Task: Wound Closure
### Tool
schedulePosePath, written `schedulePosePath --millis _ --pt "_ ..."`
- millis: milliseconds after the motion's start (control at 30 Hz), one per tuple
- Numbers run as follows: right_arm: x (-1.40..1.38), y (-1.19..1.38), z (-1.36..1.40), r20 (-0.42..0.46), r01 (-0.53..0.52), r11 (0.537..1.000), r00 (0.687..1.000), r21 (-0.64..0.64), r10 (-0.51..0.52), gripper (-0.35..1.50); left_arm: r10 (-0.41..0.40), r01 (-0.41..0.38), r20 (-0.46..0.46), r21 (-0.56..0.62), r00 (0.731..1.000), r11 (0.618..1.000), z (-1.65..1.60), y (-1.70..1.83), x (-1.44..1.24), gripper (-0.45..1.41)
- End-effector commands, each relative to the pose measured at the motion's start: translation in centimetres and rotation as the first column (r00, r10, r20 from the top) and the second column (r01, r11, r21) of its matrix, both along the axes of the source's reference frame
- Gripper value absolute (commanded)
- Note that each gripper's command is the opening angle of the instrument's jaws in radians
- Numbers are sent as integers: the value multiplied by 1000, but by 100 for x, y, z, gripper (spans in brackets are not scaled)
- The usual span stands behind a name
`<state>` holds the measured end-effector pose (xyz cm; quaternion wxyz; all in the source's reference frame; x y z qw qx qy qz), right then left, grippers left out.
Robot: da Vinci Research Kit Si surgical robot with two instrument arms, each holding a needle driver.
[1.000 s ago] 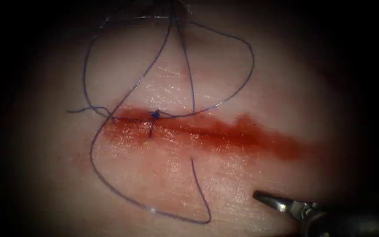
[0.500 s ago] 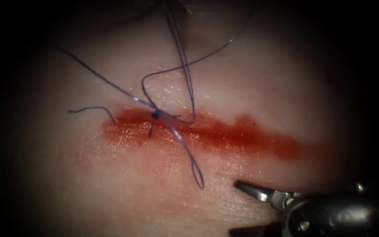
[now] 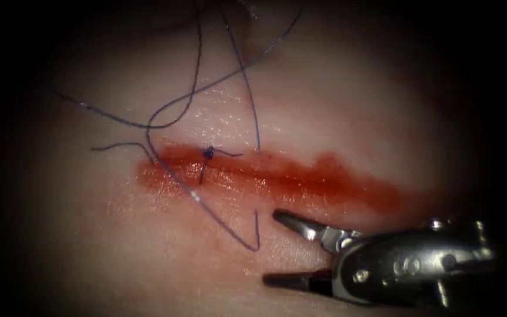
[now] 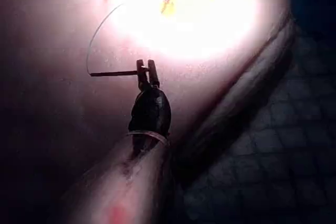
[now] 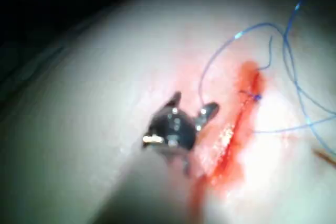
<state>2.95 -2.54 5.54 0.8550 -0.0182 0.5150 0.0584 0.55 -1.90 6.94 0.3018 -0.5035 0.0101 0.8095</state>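
Glistening pale-pink tissue [image 3: 148,246] fills the endoscope view, crossed from nine to three o'clock by a wet, red-stained cut [image 3: 277,179]. At four o'clock the right tool [image 3: 286,249], polished steel with tapered jaws, stands spread wide and empty just below the cut. Thin blue thread [image 3: 230,229] loops loosely from twelve o'clock down past a small dark knot [image 3: 208,154] on the cut. In the left wrist view, the left tool [image 4: 148,71] has its jaws clamped on the slender curved needle [image 4: 113,73] near one end, above the tissue, not in it.
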Motion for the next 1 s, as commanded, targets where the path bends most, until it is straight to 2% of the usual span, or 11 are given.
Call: schedulePosePath --millis 33,200,233,333,400,567,700,833,1000 --pt "8 -6 4 -9 -3 1000 1000 0 3 101 -6 6 -4 2 1000 1000 13 -10 -6 -45" --pt "15 -5 5 -17 -13 1000 1000 -9 13 93 5 -6 -37 -11 999 1000 37 -13 3 -45" --pt "17 -4 5 -15 -10 1000 1000 -19 10 74 8 -9 -50 -13 999 1000 46 -14 8 -45" --pt "20 -4 7 -11 -7 999 1000 -37 6 36 6 -6 -88 -2 996 1000 59 -15 14 -45" --pt "20 -3 9 -7 -6 999 1000 -37 6 -32 7 -8 -108 -1 994 1000 67 -17 14 -45" --pt "20 -7 20 50 47 999 998 -22 -46 -35 2 -2 -112 6 994 1000 83 -20 5 -45" --pt "21 -13 21 41 120 993 992 11 -120 -35 6 -4 -104 15 995 1000 95 -22 -6 -45" --pt "27 -28 0 26 171 985 985 35 -172 -35 17 -14 -111 27 994 1000 113 -27 -17 -45" --pt "43 -57 -43 7 235 970 972 58 -236 -35 25 -20 -117 43 993 999 142 -33 -32 -45"
